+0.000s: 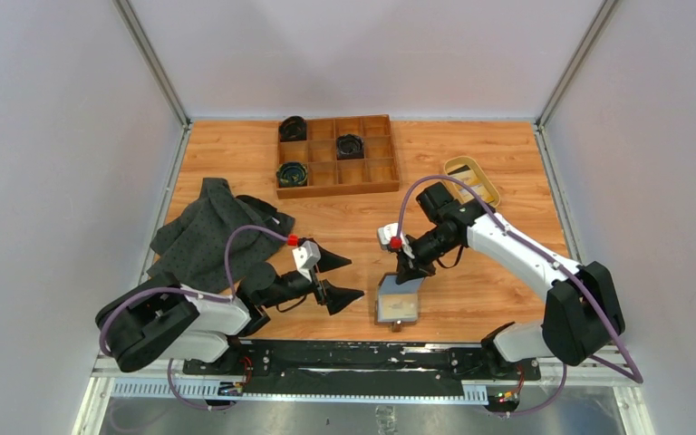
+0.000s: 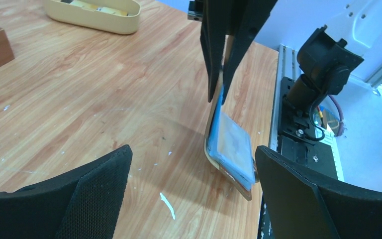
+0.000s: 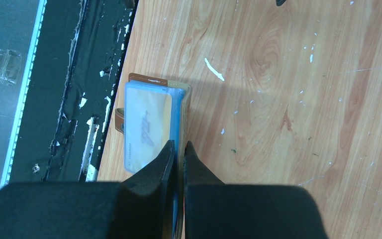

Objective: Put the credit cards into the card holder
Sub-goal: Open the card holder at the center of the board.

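At the near edge of the surface, mid-width, the card holder (image 1: 397, 304) lies open, one cover upright and pinched in the right tool (image 1: 410, 270); the left tool (image 1: 355, 278) stands wide and empty beside it. Credit cards (image 1: 474, 184) in the dish (image 1: 460, 161) near the far right corner look thin, stiff, slippery: grip across the long edges.

A robotics lab test cell is shown. A wood-grain table (image 1: 507, 181) is boxed in by plain white panels (image 1: 362, 54) held in aluminium rails (image 1: 150, 59). A left arm (image 1: 208, 317) and a right arm (image 1: 517, 249) are bolted to a black mounting plate (image 1: 362, 355) at the near edge, and purple cables (image 1: 231, 249) are looped along them.
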You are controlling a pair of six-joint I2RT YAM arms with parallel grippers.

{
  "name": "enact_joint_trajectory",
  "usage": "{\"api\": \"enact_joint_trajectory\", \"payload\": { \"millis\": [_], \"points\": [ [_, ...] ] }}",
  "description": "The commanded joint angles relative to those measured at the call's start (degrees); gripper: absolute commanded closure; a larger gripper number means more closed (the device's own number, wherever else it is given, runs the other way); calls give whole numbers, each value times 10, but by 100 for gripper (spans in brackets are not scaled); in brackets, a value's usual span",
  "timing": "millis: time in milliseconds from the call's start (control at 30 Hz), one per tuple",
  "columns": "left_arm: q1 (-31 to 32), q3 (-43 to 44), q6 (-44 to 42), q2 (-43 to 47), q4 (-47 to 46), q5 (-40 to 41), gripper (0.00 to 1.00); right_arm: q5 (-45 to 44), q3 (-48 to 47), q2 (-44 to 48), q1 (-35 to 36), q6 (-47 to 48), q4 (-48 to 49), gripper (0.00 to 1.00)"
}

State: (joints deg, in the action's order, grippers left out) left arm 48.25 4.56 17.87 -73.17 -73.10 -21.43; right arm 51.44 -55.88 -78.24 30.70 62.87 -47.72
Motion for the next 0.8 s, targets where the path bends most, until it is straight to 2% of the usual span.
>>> {"api": "enact_joint_trajectory", "payload": {
  "millis": [0,233,467,633,767],
  "points": [
    [3,7,-28,-20,-64,-34,1,19,-20,-5,-8,12,-22,100],
    [3,2,-43,-50,-109,-39,1,22,-20,-6,-9,17,-27,100],
    [3,8,-44,-59,-116,-49,1,23,-23,-8,-9,23,-34,100],
    [3,11,-56,-46,-104,-55,2,24,-24,-9,-10,26,-37,100],
    [3,20,-76,-16,-58,-59,2,25,-24,-9,-9,28,-39,100]
  ]
}}
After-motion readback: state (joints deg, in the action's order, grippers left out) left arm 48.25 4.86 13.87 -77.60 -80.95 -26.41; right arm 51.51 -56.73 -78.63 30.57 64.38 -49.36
